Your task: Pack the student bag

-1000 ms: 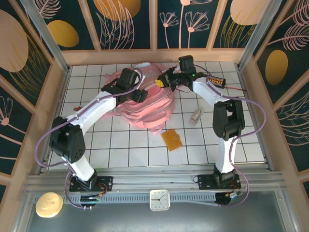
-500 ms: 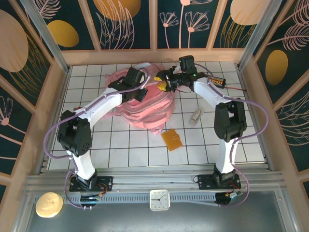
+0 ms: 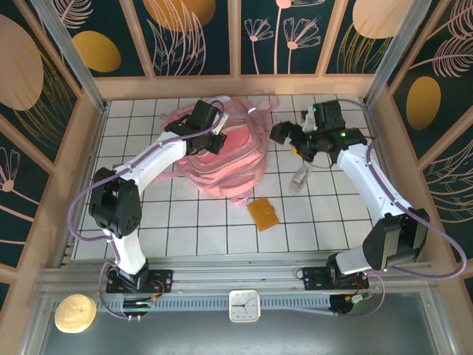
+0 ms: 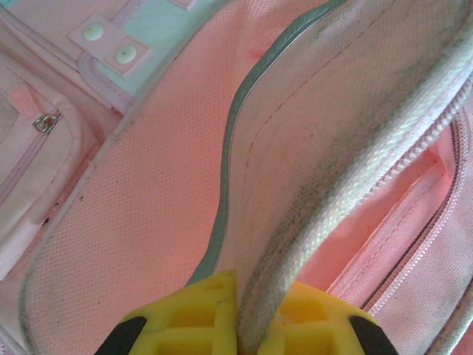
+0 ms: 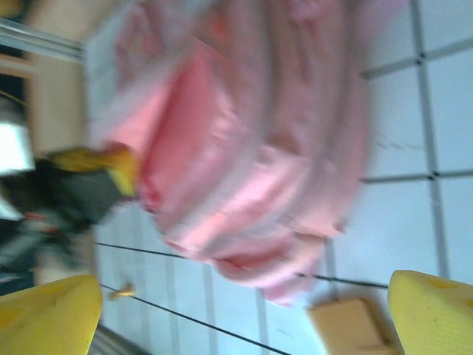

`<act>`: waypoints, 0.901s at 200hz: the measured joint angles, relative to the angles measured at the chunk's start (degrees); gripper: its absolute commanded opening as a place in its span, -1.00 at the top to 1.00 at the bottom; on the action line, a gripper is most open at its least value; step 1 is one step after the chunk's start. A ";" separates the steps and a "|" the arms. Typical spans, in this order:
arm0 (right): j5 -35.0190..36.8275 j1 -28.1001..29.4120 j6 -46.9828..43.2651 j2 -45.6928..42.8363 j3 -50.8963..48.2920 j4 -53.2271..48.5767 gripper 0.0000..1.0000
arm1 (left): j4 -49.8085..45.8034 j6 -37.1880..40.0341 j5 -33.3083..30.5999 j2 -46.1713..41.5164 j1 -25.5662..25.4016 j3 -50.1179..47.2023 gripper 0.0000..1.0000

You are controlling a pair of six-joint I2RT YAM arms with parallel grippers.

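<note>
The pink backpack [image 3: 229, 159] lay at the far middle of the tiled table [image 3: 355, 214], close to the back wall, with bare tiles open at its left and right. The left gripper [image 4: 247, 325] stayed clamped on the bag's zip rim, the fabric pinched between its yellow pads. The right gripper [image 3: 284, 134] had been over the bag's top half a second before. It had drawn off to the right, just past the bag's edge, its fingers [image 5: 48, 310] spread wide. An orange pad [image 3: 263, 214] lay just in front of the bag.
</note>
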 measured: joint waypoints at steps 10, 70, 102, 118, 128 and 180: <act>0.83 0.44 -2.75 0.50 -3.45 -1.84 -0.98 | -0.02 -0.42 0.42 0.00 0.00 0.00 1.00; 3.89 5.88 -11.41 1.53 -13.03 -7.28 -0.96 | -0.11 -3.52 4.17 -0.02 0.00 -1.09 1.00; 3.32 8.17 -12.96 5.01 -13.03 -5.22 -0.90 | 1.20 -5.18 5.92 -0.02 0.00 -3.04 1.00; 2.51 9.55 -13.57 8.28 -13.03 -3.98 -0.90 | 1.73 -5.95 6.62 -0.02 0.00 -3.63 1.00; 2.12 10.38 -14.08 10.14 -13.03 -3.34 -0.89 | 1.95 -6.27 7.10 -0.02 0.00 -3.85 1.00; 0.04 11.43 -18.23 15.85 -12.37 -2.21 -0.82 | 1.99 -7.56 8.37 -0.02 0.00 -3.93 1.00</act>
